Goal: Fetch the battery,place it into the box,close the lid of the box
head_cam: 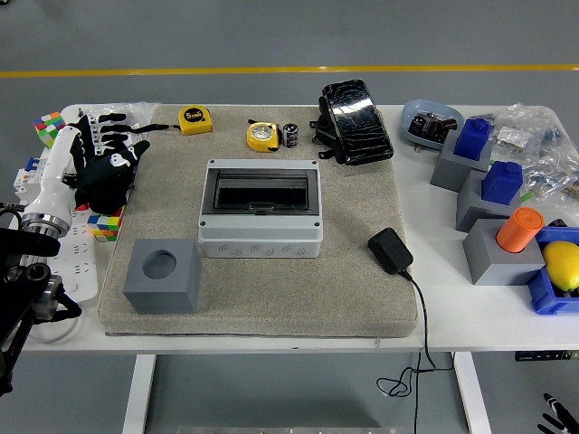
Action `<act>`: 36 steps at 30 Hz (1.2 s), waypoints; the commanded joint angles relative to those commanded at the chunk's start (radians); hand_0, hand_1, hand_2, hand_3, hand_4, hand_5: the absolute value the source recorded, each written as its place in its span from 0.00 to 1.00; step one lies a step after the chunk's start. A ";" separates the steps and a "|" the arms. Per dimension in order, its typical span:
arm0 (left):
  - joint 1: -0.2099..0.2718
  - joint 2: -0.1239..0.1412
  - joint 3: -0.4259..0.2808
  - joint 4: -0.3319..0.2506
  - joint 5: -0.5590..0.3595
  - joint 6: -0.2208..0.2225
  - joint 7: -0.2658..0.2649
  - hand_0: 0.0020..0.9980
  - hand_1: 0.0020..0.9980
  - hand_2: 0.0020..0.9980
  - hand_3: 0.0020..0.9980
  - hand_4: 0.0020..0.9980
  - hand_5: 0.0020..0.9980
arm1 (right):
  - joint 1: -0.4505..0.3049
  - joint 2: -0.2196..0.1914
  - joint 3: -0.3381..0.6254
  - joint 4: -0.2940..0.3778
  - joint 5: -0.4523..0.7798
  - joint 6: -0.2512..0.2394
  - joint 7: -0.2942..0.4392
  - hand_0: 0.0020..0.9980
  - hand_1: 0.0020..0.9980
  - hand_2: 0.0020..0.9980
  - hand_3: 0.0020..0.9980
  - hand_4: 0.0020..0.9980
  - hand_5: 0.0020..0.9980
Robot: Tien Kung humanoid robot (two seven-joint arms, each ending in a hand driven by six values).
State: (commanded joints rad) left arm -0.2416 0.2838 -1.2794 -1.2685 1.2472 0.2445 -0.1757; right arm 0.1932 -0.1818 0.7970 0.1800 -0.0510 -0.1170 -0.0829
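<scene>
The battery (290,135), a small black cylinder, stands at the far side of the beige mat, just right of a yellow tape measure (262,136). The grey box (261,233) sits mid-mat with its dark see-through lid (261,193) lying flat over it. My left hand (110,163), black with a white forearm, hovers over the mat's far left edge, fingers spread and empty, well left of the battery and box. Only the fingertips of my right hand (553,416) show, at the bottom right corner.
A grey cube with a round hole (163,276) sits at the mat's near left. A second yellow tape measure (195,118), a black wrapped pack (355,122) and a black adapter (390,250) with its cord lie around the box. Blue and grey blocks (488,194) crowd the right side. A power strip (83,253) and puzzle cubes lie left.
</scene>
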 joint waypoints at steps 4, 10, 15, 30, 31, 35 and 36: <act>0.001 -0.001 -0.003 0.000 0.006 -0.003 -0.001 0.45 0.63 0.63 0.64 1.00 0.26 | 0.000 0.001 0.006 0.000 -0.003 0.001 0.000 0.62 0.68 0.66 0.55 0.92 0.48; 0.003 -0.003 -0.010 0.001 0.009 -0.007 -0.001 0.45 0.63 0.63 0.64 0.98 0.23 | 0.000 0.002 0.014 0.000 -0.007 0.001 -0.001 0.62 0.68 0.66 0.55 0.92 0.48; 0.005 -0.005 -0.012 0.002 0.008 -0.013 -0.007 0.47 0.62 0.63 0.64 0.83 0.08 | -0.001 0.004 0.019 0.000 -0.011 0.002 -0.001 0.62 0.68 0.66 0.55 0.92 0.48; 0.005 -0.005 -0.010 0.002 -0.035 0.000 -0.059 0.51 0.61 0.63 0.65 0.29 0.00 | 0.000 0.004 0.022 0.000 -0.011 0.002 0.000 0.62 0.68 0.66 0.55 0.92 0.48; 0.005 -0.005 -0.010 0.003 -0.039 -0.001 -0.061 0.51 0.61 0.63 0.65 0.29 0.00 | 0.000 0.004 0.022 0.000 -0.011 0.002 0.000 0.62 0.68 0.66 0.55 0.92 0.48; 0.005 -0.006 -0.009 0.004 -0.051 -0.010 -0.066 0.51 0.61 0.63 0.65 0.28 0.00 | 0.000 0.004 0.022 0.000 -0.012 0.002 0.001 0.62 0.68 0.66 0.55 0.92 0.48; 0.004 -0.006 -0.009 0.005 -0.052 -0.012 -0.066 0.51 0.61 0.63 0.65 0.28 0.00 | 0.000 0.004 0.023 0.000 -0.012 0.002 0.002 0.62 0.68 0.66 0.55 0.92 0.48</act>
State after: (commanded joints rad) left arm -0.2372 0.2777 -1.2885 -1.2636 1.1954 0.2327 -0.2415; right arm 0.1929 -0.1778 0.8195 0.1800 -0.0628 -0.1149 -0.0814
